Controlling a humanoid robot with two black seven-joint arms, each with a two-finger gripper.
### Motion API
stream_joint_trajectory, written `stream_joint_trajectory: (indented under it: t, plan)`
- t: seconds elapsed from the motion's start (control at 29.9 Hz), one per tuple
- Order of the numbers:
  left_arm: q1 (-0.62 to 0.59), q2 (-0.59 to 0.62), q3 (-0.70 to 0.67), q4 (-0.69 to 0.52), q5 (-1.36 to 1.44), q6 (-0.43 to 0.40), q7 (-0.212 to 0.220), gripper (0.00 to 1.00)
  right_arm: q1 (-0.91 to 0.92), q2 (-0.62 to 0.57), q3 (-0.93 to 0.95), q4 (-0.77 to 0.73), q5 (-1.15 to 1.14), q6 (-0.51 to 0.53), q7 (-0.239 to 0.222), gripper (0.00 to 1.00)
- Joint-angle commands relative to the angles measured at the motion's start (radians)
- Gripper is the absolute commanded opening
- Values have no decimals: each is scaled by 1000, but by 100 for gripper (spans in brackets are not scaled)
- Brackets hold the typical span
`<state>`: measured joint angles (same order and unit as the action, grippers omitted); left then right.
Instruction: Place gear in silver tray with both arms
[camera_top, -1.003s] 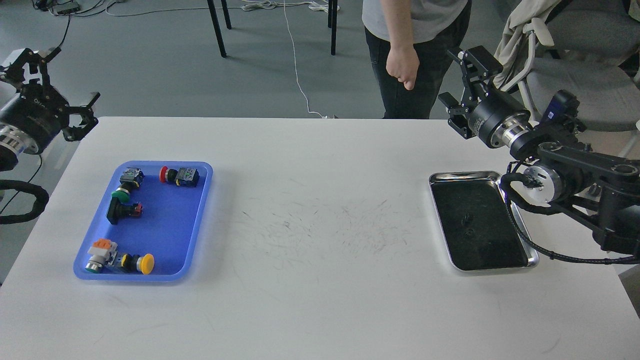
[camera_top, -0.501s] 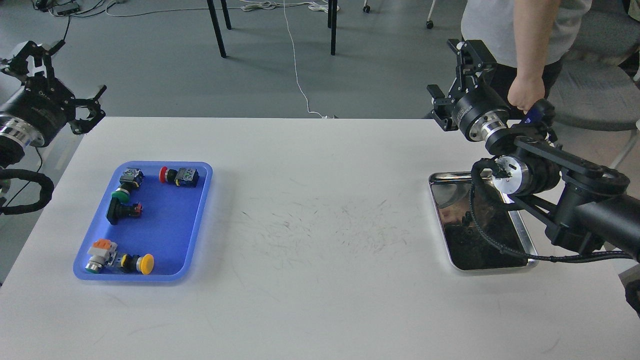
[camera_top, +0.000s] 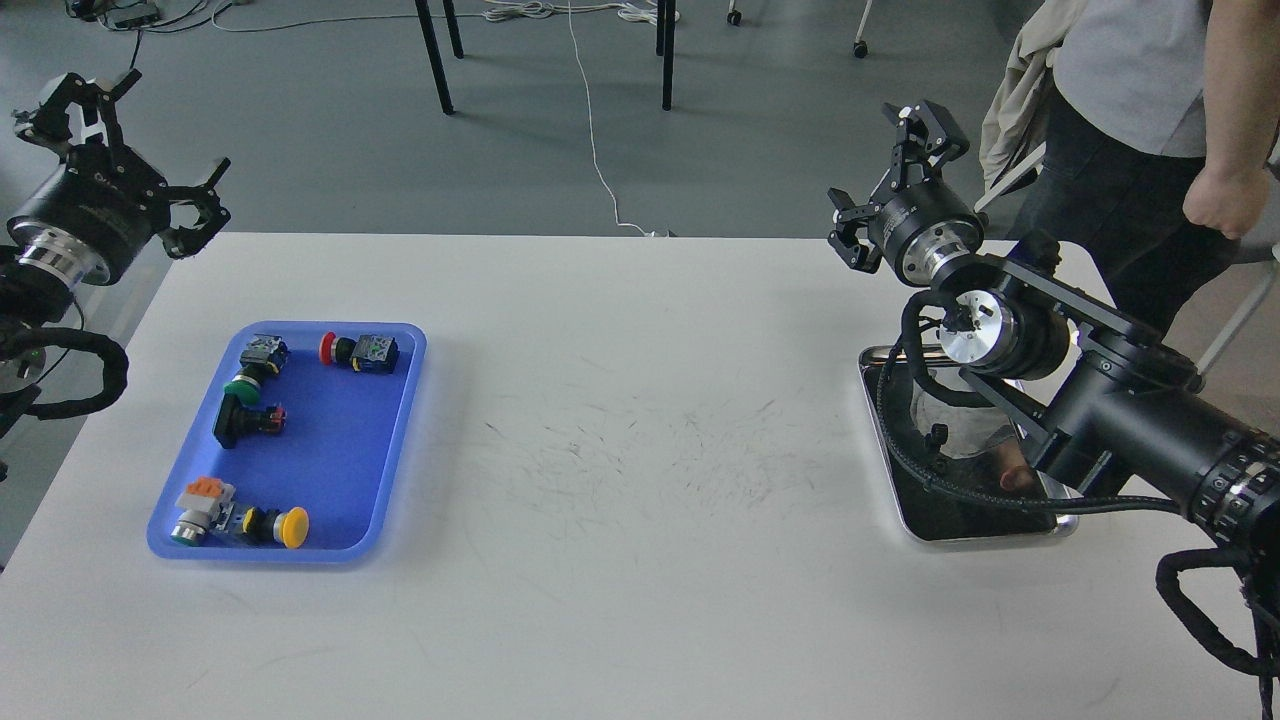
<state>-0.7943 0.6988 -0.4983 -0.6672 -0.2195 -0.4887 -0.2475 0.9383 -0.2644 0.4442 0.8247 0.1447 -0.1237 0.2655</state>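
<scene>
Left gripper (camera_top: 130, 150) is off the table's far-left corner, raised, jaws spread wide, nothing between them. Right gripper (camera_top: 893, 170) is over the far-right part of the white table (camera_top: 640, 450), also raised, fingers apart and empty. The right arm (camera_top: 1120, 420) runs in from the lower right and crosses above the silver tray (camera_top: 905, 500), hiding much of it; its black cable (camera_top: 960, 485) loops over the tray's bottom. The silver tray lies flat on the right side of the table, long side running away from the robot, dark bottom showing reflections, a small dark object visibly in it in the part I can see. Blue tray (camera_top: 395, 440) is on the left side, well apart from the silver one. In it: a red-capped button switch (camera_top: 358, 352) at the far end, a grey switch block (camera_top: 263, 352) beside it with a green cap, a black part (camera_top: 245, 420) mid-tray, and at the near end a switch with an orange top (camera_top: 203, 505) next to a yellow mushroom button (camera_top: 278, 527). All of those are loose in the blue tray, neither gripper close to them. A person in a grey shirt (camera_top: 1140, 70) stands behind the table's far-right corner, fist (camera_top: 1225, 200) hanging near the right arm. Table centre has dark scuff marks (camera_top: 650, 450).
</scene>
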Motion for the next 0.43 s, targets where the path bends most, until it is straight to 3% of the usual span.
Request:
stream_joint_trajectory:
  t: [0.0,0.4]
  plan:
    - [-2,-4,7,4,0,0,7,99,13,-7,2,-1,3,-5,-26,99]
    - [-9,-27,9,0,0,25,27,99,47,-4,10,-6,-2,-8,-23,99]
